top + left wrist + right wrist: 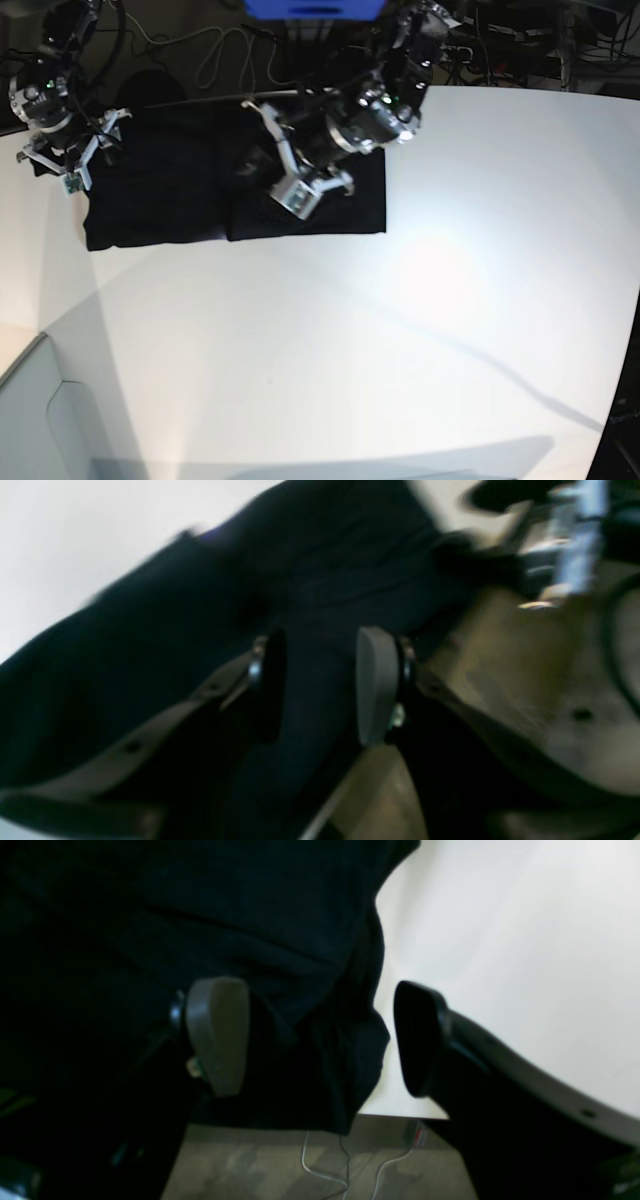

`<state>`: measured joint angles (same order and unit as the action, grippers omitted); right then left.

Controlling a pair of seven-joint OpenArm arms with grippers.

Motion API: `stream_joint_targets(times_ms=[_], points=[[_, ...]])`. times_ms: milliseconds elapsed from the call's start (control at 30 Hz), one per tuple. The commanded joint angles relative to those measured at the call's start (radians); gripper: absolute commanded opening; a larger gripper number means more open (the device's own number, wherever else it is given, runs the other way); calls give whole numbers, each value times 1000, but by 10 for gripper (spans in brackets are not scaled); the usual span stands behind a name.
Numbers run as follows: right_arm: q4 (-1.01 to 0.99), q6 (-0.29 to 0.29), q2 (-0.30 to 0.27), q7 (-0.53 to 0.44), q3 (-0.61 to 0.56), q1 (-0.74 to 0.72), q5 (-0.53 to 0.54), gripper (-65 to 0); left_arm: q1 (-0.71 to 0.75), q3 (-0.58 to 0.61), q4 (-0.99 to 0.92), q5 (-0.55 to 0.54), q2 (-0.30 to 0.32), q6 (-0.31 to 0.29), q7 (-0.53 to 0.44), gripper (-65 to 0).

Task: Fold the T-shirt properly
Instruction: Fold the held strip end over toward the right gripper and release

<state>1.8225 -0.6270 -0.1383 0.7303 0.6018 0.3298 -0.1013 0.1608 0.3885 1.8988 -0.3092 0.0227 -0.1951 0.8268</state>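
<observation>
White table (420, 330), T-shirt (170, 200) along far edge.

We see the T-shirt (180, 195) lying flat on the white desk (400, 330), close along its far edge and toward the far left corner. It is black, plain side up, no print showing. It lies as a wide, low rectangle with a fold line near its middle. One edge hangs slightly past the desk's edge in the right wrist view.

A white table (400, 330) is seen, with the black T-shirt (180, 195) laid along its far edge.
</observation>
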Motion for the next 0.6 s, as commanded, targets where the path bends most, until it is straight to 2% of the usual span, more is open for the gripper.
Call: stream_joint_targets(times_ms=[0, 200, 333, 433, 567], points=[[21, -23, -14, -15, 5, -7, 7, -216, 7, -16, 26, -17, -10, -7, -25, -421], [32, -23, -13, -21, 5, -10, 10, -210, 49, -102, 60, -17, -10, -8, -25, -421], [130, -24, 6, -16, -1, -5, 15, -208, 53, -178, 60, -11, -10, -7, -25, -421], [217, -24, 30, -13, -44, 1, 15, -208, 55, -326, 75, -17, -22, -7, -27, -421], [236, -24, 38, -13, -184, 36, 15, -209, 56, -540, 101, -18, -42, -10, -25, -420]])
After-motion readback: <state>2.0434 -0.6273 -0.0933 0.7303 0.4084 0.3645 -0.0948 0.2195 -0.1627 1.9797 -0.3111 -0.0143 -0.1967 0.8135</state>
